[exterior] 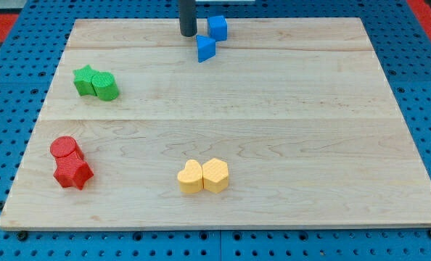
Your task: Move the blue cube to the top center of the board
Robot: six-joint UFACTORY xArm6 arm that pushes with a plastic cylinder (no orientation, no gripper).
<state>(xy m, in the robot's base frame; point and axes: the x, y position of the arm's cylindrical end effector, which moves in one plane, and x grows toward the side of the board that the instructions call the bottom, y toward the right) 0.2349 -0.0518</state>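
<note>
The blue cube (217, 27) sits at the view's top centre of the wooden board (288, 123), near its top edge. A blue triangular block (206, 48) lies just below it and slightly to the left, close to or touching it. My tip (188, 34) is at the end of the dark rod, just left of the blue cube and above-left of the blue triangular block, with a small gap to each.
A green star (85, 79) and green cylinder (105, 86) touch at the left. A red cylinder (65, 148) and red star (73, 172) sit at the lower left. A yellow heart (190, 177) and yellow hexagon (215, 174) touch at the bottom centre.
</note>
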